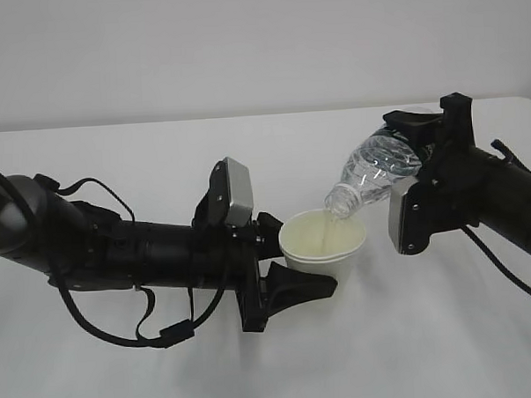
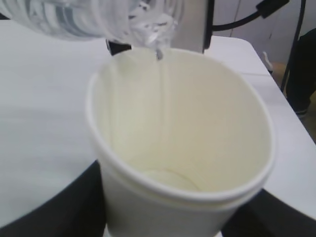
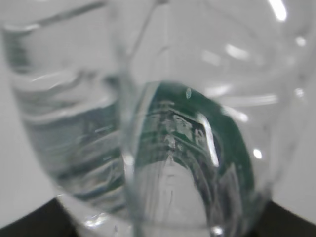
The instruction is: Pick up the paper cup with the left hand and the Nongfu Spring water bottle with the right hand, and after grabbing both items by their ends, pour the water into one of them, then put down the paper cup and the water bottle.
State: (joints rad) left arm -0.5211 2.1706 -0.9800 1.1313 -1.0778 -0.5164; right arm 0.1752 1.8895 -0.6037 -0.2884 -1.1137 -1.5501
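The white paper cup [image 1: 323, 240] is held up off the table with my left gripper [image 1: 303, 257] part open around its lower wall. In the left wrist view the cup [image 2: 197, 123] fills the frame, black fingers [image 2: 54, 207] on both sides. My right gripper [image 1: 417, 148] is shut on the base end of the clear Nongfu Spring water bottle [image 1: 374, 172], which is tilted neck-down over the cup's rim. A thin stream of water [image 2: 160, 74] falls from the bottle mouth [image 2: 148, 29] into the cup, and a little pools at its bottom [image 2: 168, 180]. The bottle [image 3: 163, 148] with its green label fills the right wrist view.
The white table [image 1: 246, 147] stretches under and behind both arms. The left arm [image 1: 118, 249] lies low across the left half. The right arm [image 1: 495, 198] comes in from the right edge. A dark object [image 2: 301, 64] stands beyond the table's far right edge.
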